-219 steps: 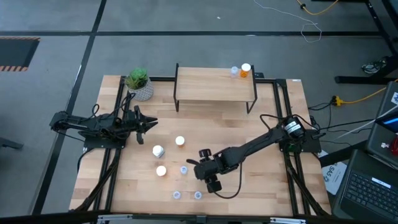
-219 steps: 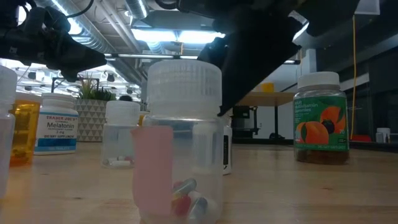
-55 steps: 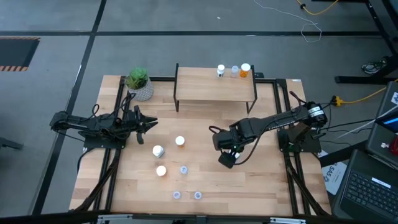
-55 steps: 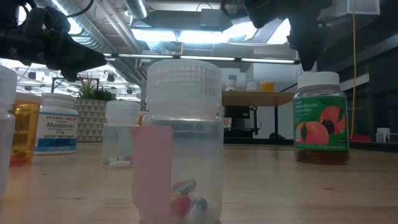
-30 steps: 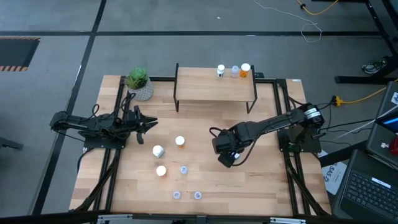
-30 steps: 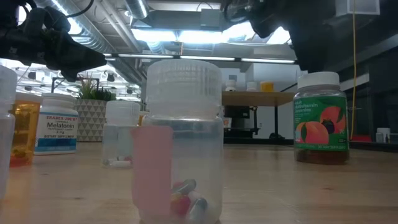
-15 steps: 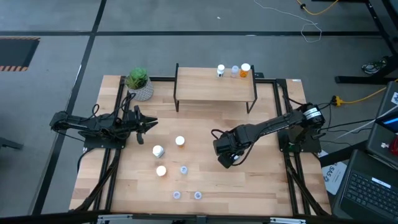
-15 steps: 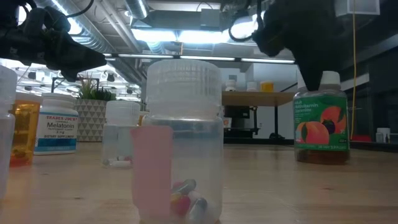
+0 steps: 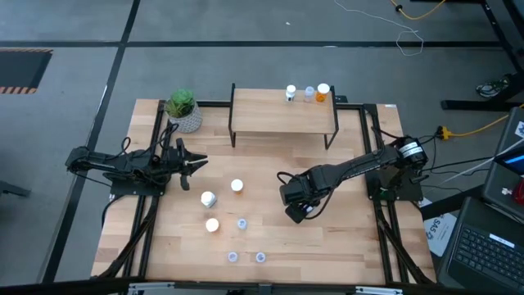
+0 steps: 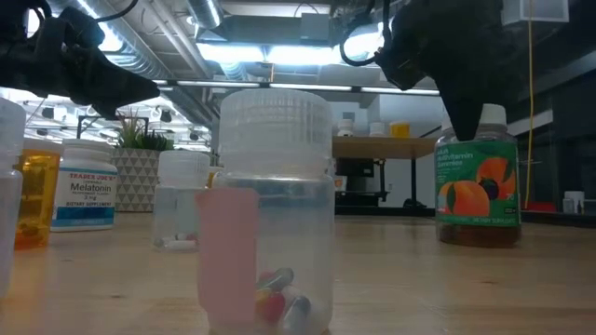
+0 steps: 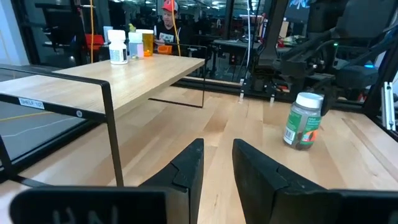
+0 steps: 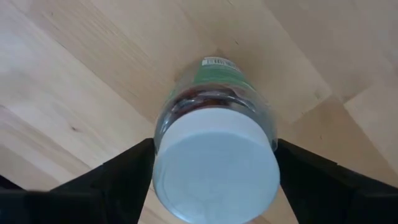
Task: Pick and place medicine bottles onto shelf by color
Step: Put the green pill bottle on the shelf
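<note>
My right fingers (image 12: 214,165) have come down lower since a moment ago, and now they sit around the big green bottle (image 12: 214,118). One finger is on each side of its white cap, spread apart, not squeezing yet. The bottle stands straight up on the table (image 9: 344,238), right under me, near the middle. My right arm is much nearer to it than my left. The shelf (image 9: 270,115) is farther back, with three bottles in its right back corner and lots of bare room. My left fingers (image 9: 196,163) wait, a little apart, at the left.
</note>
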`<action>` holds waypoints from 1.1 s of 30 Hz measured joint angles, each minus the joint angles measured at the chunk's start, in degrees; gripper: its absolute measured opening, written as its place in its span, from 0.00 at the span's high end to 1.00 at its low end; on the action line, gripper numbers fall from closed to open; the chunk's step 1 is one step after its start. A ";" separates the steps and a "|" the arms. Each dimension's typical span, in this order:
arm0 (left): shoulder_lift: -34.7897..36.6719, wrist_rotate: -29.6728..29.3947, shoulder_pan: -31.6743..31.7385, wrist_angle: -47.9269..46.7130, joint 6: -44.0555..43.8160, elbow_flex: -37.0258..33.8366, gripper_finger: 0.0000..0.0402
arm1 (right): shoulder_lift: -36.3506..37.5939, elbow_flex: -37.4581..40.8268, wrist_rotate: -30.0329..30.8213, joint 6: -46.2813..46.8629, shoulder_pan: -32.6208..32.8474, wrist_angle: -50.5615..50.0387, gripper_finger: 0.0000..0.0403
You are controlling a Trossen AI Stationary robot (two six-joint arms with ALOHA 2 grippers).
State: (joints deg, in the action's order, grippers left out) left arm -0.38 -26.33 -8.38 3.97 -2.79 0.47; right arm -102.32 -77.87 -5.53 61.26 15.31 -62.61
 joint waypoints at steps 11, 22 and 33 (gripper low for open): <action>0.00 0.00 0.00 0.00 0.02 0.00 0.80 | 0.26 -0.20 -0.05 1.75 -0.15 0.39 0.30; 0.00 0.00 -0.02 0.00 0.04 0.00 0.80 | -0.15 -6.01 2.10 1.24 -0.34 -2.14 0.38; 0.00 0.00 -0.02 0.00 0.04 0.00 0.80 | -0.13 -6.63 1.59 -1.29 -3.02 -3.26 0.41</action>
State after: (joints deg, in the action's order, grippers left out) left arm -0.38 -26.33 -8.40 3.97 -2.74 0.47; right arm -102.45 -84.49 -3.95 59.97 12.29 -65.87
